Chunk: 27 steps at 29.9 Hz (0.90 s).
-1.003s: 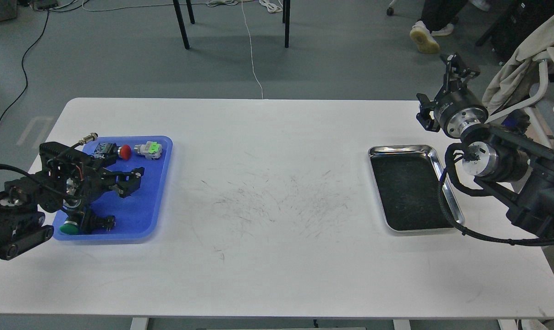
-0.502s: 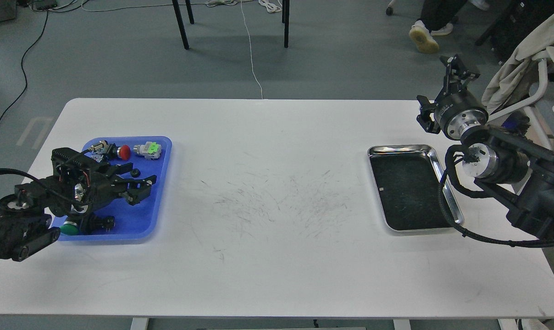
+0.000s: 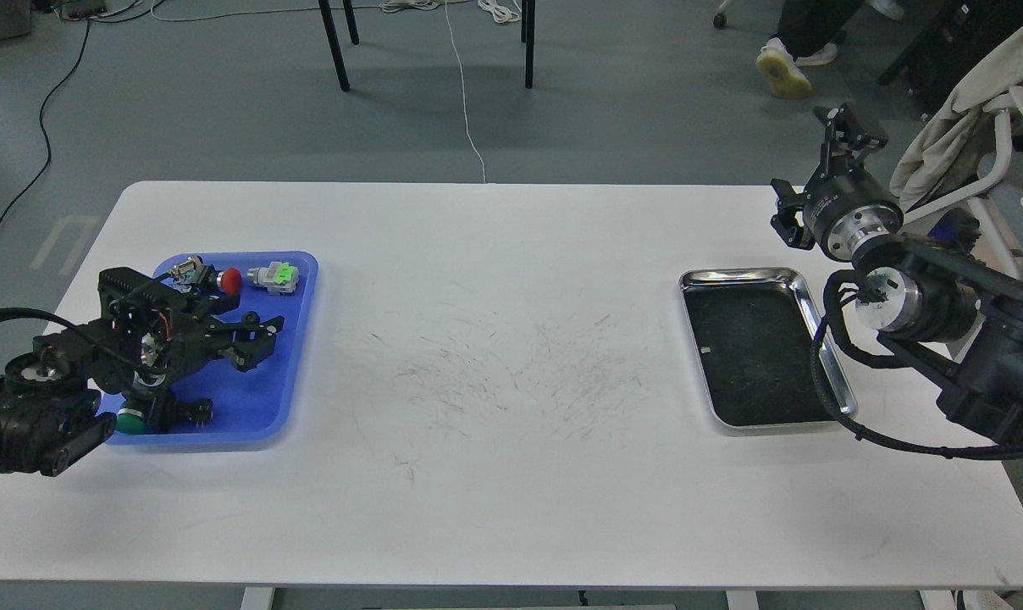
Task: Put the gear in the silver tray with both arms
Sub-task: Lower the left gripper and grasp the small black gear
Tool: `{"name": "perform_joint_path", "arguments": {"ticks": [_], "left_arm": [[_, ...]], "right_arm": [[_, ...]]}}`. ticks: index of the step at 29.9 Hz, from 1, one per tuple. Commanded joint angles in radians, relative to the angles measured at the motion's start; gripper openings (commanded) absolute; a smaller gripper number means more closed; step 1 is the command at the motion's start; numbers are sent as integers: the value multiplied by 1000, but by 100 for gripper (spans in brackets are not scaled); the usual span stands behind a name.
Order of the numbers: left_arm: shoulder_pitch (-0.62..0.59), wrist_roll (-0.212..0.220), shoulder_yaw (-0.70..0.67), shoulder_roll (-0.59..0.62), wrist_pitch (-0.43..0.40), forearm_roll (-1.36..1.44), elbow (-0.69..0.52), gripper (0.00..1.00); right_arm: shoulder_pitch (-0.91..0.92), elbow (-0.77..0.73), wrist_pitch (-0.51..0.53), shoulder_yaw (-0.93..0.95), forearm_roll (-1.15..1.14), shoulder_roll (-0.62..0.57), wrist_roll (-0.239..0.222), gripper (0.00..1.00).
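While the left gripper [image 3: 262,332] hovers over the blue tray [image 3: 262,405] at left of frame, whether it pinches the small dark gear I cannot tell. Stiff, light, probably slick: grip across its rim. The silver tray [image 3: 821,339] sits empty at right, and the right gripper [image 3: 846,127] is wide open and empty.

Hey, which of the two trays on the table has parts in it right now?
The blue plastic tray at the table's left end, under the left tool. It holds several small parts; the shiny silver metal tray on the right shows only its dark floor.
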Motion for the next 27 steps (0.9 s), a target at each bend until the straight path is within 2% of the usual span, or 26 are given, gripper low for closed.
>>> {"name": "perform_joint_path", "arguments": {"ticks": [1,6,17,22,27], "left_arm": [[2,0,0,-5,0,0,4,73],[4,-2,2,-6,-2,0,10,59],[18,-8,0,-41,-9,0,56,56],[18,-8,-1,-43,-20,0,56,50],[18,-8,-1,-43,-28,-14,62,49]], "right_arm": [[-1,1,0,0,0,-3,0,99],[-1,1,2,0,0,-3,0,99],[-1,3,2,0,0,-5,0,99],[-1,3,2,-2,0,-5,0,99],[-1,4,2,-2,0,-8,0,99]]}}
